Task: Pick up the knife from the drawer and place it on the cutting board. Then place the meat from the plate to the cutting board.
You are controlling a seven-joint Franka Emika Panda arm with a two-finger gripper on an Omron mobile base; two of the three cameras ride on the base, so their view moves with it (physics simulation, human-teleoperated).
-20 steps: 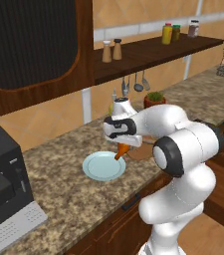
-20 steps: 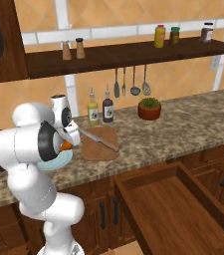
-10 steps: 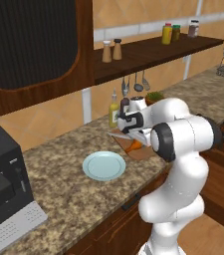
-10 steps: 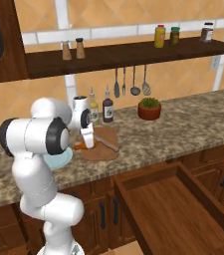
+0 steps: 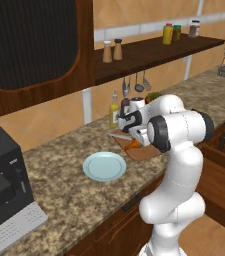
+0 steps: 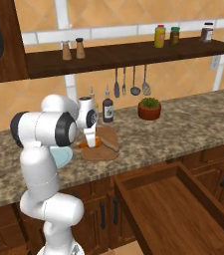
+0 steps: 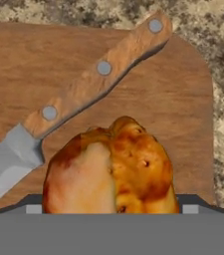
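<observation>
The cutting board (image 7: 183,109) is smooth reddish-brown wood with a fine straight grain. On it, the knife (image 7: 78,94) has a paler wooden handle with three dull metal rivets and a matt silver-grey metal blade. The meat (image 7: 113,169) has rough, blistered orange-brown skin. The desk (image 5: 59,200) looks like speckled brown-grey granite. The plate (image 5: 104,166) is smooth pale blue. The drawer (image 6: 168,209) is plain dark-brown wood.

I'm hovering over the cutting board (image 7: 193,114); the knife (image 7: 83,94) is lying diagonally across it, taking up its middle. Bare board is showing beyond the handle. Two bottles (image 6: 107,107) are standing just behind the board, blocking the back. The plate (image 5: 104,166) is sitting bare beside the board.
</observation>
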